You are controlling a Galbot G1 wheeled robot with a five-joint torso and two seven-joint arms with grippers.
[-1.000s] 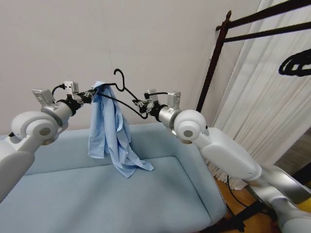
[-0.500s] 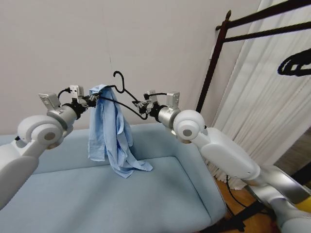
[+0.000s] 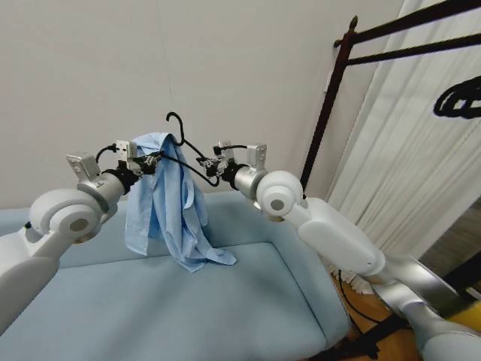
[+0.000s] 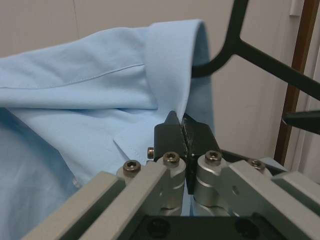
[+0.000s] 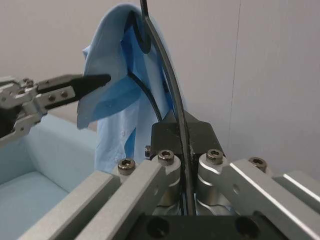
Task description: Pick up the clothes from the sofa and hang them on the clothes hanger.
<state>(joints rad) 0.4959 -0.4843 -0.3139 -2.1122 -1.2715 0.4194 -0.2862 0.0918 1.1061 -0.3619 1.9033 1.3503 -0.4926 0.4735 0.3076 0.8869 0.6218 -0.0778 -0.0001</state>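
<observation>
Above the sofa (image 3: 225,301) the black hanger (image 4: 265,59) runs crosswise between the arms, with the right pincer (image 3: 207,160) clamped on its wire, the left pincer (image 3: 154,159) pinching the blue shirt (image 3: 161,203) draped over it, and the dark rack (image 3: 328,98) off to the right, nearer the right arm.

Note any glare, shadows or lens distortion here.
Head view: soft even light, no hard shadows; rack post leans, likely lens distortion. Left wrist view: blue shirt, pinched by the left gripper, evenly lit. Right wrist view: shirt's folds shaded darker behind the black hanger in the right gripper.
</observation>
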